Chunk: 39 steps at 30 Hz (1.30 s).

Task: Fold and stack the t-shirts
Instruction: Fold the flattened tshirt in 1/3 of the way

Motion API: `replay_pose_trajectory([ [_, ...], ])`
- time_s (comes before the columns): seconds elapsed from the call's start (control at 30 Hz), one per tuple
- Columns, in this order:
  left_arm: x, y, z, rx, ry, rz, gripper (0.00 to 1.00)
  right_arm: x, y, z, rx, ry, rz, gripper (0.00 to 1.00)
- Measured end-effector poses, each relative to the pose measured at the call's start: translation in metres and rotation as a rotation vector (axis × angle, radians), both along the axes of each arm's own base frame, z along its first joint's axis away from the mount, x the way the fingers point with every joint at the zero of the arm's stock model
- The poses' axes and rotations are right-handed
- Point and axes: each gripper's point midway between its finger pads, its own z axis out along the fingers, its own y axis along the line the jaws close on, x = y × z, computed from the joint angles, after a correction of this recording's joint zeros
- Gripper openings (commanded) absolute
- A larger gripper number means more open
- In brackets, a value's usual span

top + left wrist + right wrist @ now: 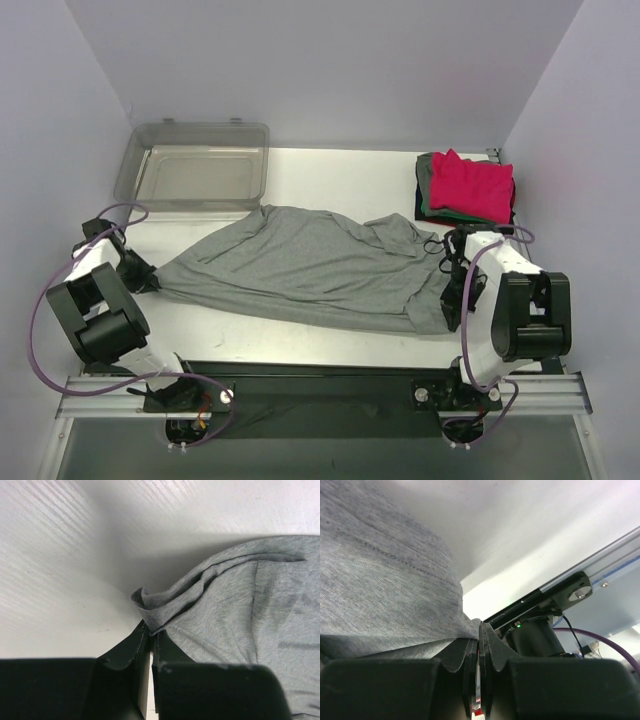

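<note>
A big, plain, soft grey t-shirt with short sleeves [310, 265] lies across the middle of the flat white worktop [330, 180]. It goes from the left side to the right side. It is wrinkly, most of all near its top right part.

The left pincer [150, 631] is at the left end of the grey shirt, low by the worktop. Its two black fingers are pressed together with a small rolled-up bit of the shirt's edge pinched between them. The cloth bunches up in folds just past the tips.

The right pincer [481, 630] is at the right end of the same shirt. Its fingers are pressed tight too, and they pinch the corner of the grey cloth. A stitched line runs along the cloth near that end. Behind this pincer you can see a silver metal rail [600, 555] and a purple cable [600, 637].

In the far right corner of the worktop sits a small pile of folded shirts, right next to the big grey one. A bright pink-red folded shirt [472, 185] is on top. A green folded shirt [427, 203] peeks out under it on the left, and a dark folded shirt [421, 215] shows at the bottom edge.

In the far left corner is a see-through plastic bin [200, 126] with low walls. The near edge of the bin is just beside the top edge of the grey shirt.
</note>
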Motion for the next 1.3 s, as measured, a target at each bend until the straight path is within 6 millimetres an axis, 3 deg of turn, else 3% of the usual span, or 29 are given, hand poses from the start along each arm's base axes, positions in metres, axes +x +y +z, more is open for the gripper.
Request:
replay_pose_trajectory([
  [0.23,-0.012,-0.005,-0.001,0.005,0.005,0.0,0.0,-0.006,-0.004,0.003,-0.016,0.028,0.013,0.02],
  [0.37,-0.025,-0.013,-0.01,-0.011,0.033,0.0,0.0,-0.005,-0.003,0.006,-0.008,0.028,0.028,0.44],
  [0.5,-0.03,-0.016,-0.013,-0.018,0.045,-0.001,0.0,0.015,0.008,0.017,0.034,-0.03,0.087,0.57],
  [0.67,-0.03,-0.016,-0.01,-0.013,0.035,0.0,0.03,0.046,0.038,0.028,0.144,-0.147,0.153,0.58],
  [0.7,-0.03,-0.016,-0.009,-0.012,0.033,0.001,0.09,0.048,0.043,0.027,0.167,-0.153,0.157,0.58],
  [0.73,-0.03,-0.016,-0.009,-0.011,0.031,0.002,0.24,0.049,0.047,0.026,0.188,-0.155,0.159,0.58],
  [0.8,-0.03,-0.016,-0.008,-0.01,0.031,0.001,0.38,0.049,0.054,0.022,0.229,-0.158,0.168,0.58],
  [0.83,-0.03,-0.016,-0.008,-0.011,0.031,0.002,0.5,0.047,0.058,0.018,0.249,-0.15,0.172,0.58],
  [0.97,-0.031,-0.016,-0.004,-0.002,0.024,0.007,0.62,0.03,0.064,0.001,0.297,-0.085,0.176,0.58],
  [1.17,-0.026,-0.017,0.016,0.053,-0.019,-0.014,0.68,0.01,0.067,-0.014,0.332,-0.014,0.169,0.51],
  [1.3,-0.012,-0.037,0.033,0.093,-0.081,-0.084,0.7,0.006,0.068,-0.022,0.337,0.015,0.172,0.43],
])
